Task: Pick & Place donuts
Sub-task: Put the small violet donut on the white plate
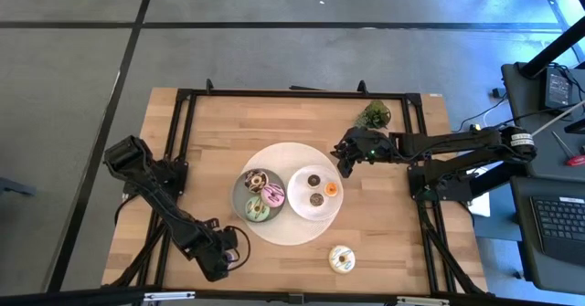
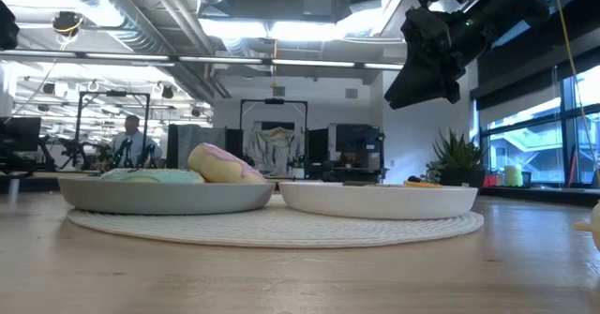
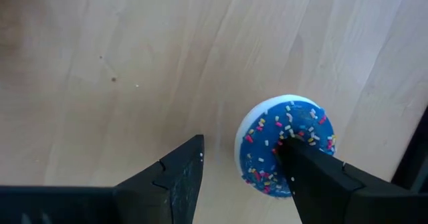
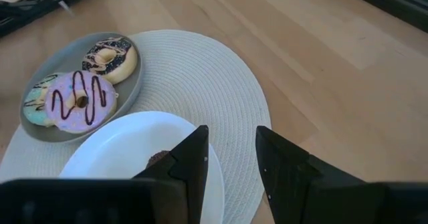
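The wooden table [image 1: 384,242] stands on grey floor [image 1: 73,114] crossed by dark lines. Beyond the table, an open workshop shows ceiling ducts [image 2: 141,19], strip lights [image 2: 281,23] and a dark frame [image 2: 272,131]. Right of the table, tall windows [image 2: 539,136] let in daylight. A person [image 2: 131,141] sits far behind it.

**A robotics lab in an open-plan office**

The wooden table [image 1: 274,260] sits in a black metal frame [image 1: 187,96] on a grey floor marked with dark lines. Beyond the right gripper [image 2: 427,66], the low view shows exposed ceiling ducts [image 2: 122,14], strip lights [image 2: 281,28], desks with monitors [image 2: 19,131], a person [image 2: 131,141] among other rigs, and large windows [image 2: 539,136]. A laptop [image 1: 558,219] and cabling lie beside the table.
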You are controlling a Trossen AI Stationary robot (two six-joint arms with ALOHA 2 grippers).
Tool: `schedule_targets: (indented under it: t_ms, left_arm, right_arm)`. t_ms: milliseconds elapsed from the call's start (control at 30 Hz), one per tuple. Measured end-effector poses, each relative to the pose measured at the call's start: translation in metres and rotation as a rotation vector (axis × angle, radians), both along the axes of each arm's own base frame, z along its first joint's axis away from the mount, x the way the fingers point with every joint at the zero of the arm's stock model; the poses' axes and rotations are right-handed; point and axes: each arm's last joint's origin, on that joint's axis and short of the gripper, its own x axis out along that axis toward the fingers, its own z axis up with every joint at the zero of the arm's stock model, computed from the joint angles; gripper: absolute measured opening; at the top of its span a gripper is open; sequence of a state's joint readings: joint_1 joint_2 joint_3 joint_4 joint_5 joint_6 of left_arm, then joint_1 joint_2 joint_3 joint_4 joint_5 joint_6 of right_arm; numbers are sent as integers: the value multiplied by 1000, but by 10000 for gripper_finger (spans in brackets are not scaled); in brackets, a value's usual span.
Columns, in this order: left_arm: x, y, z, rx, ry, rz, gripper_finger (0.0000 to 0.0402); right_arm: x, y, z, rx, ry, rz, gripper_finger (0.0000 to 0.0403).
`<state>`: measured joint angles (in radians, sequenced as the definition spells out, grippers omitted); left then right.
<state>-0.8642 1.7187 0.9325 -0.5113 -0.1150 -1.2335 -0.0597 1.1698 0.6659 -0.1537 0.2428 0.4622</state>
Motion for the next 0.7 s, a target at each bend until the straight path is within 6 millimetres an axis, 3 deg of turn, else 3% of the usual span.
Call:
schedule_targets:
  t_ms: [267,700]
  left_arm:
    - [0,0,0,-9,10,-3,173]
    - [0,-1,3,-34,6,-51,78]
  right_arm:
    - [0,0,0,-20,8,16,126]
    - [0,0,0,-44,18,35,126]
